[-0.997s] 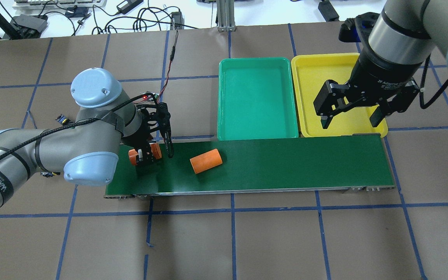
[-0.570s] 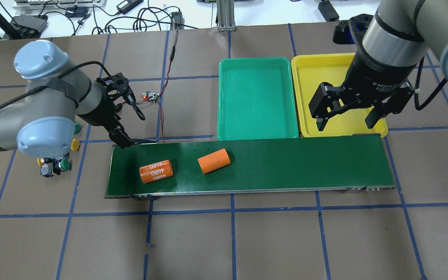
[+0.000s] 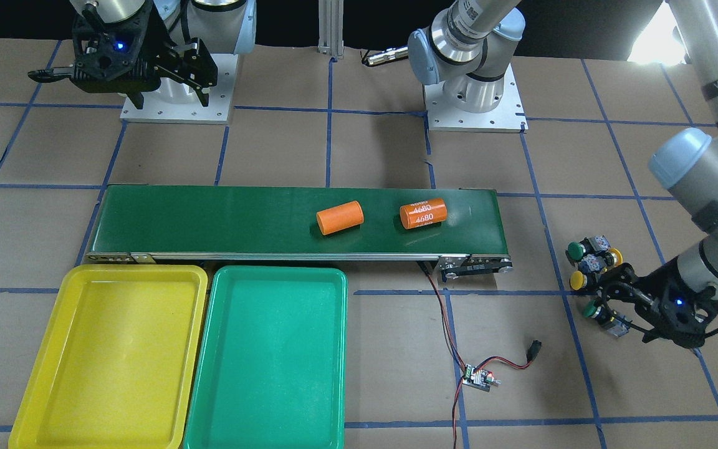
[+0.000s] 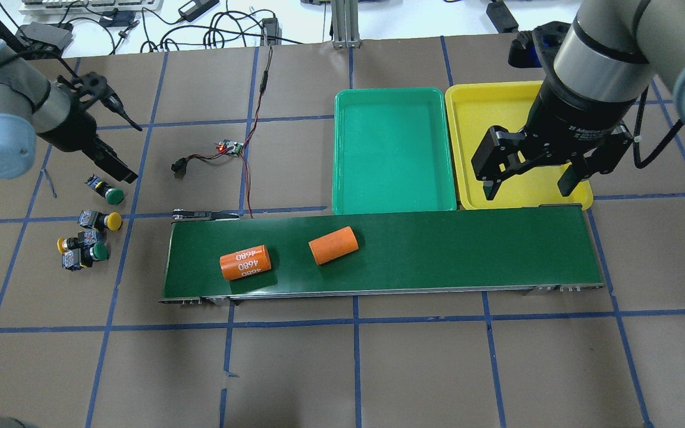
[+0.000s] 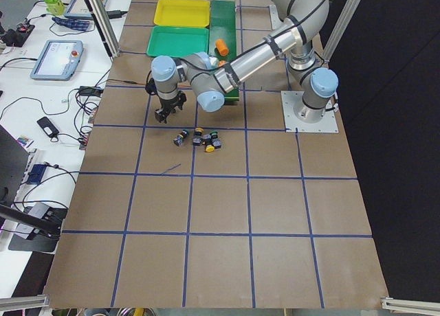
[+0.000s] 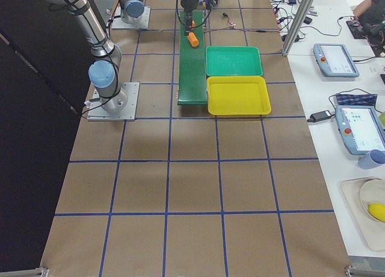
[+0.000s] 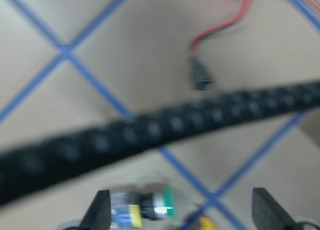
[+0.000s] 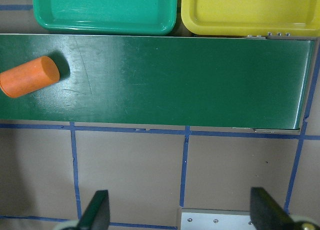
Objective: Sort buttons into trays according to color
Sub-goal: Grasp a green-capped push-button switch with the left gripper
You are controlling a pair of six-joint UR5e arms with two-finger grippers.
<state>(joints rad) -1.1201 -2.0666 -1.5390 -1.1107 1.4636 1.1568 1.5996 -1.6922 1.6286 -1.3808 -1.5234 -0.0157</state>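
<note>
Four buttons lie on the table left of the belt: a green-capped one (image 4: 114,195), a yellow-capped one (image 4: 113,221), a second yellow one (image 4: 64,244) and a second green one (image 4: 100,251). My left gripper (image 4: 131,151) is open and empty, hovering just beyond the first green button. That button (image 7: 145,208) shows low between the fingers in the left wrist view. My right gripper (image 4: 527,187) is open and empty above the near edge of the belt, short of the yellow tray (image 4: 491,101). The teal-green tray (image 4: 393,148) stands beside it. Both trays hold nothing.
A dark-green conveyor belt (image 4: 449,249) carries two orange cylinders, one marked 4680 (image 4: 245,263) and one plain (image 4: 333,245). A small circuit board (image 4: 229,147) with red and black wires lies between the buttons and the trays.
My left gripper let go of the 4680 cylinder on the belt and swung left and away to above the buttons. Both cylinders drifted slightly right. The right gripper hardly moved.
</note>
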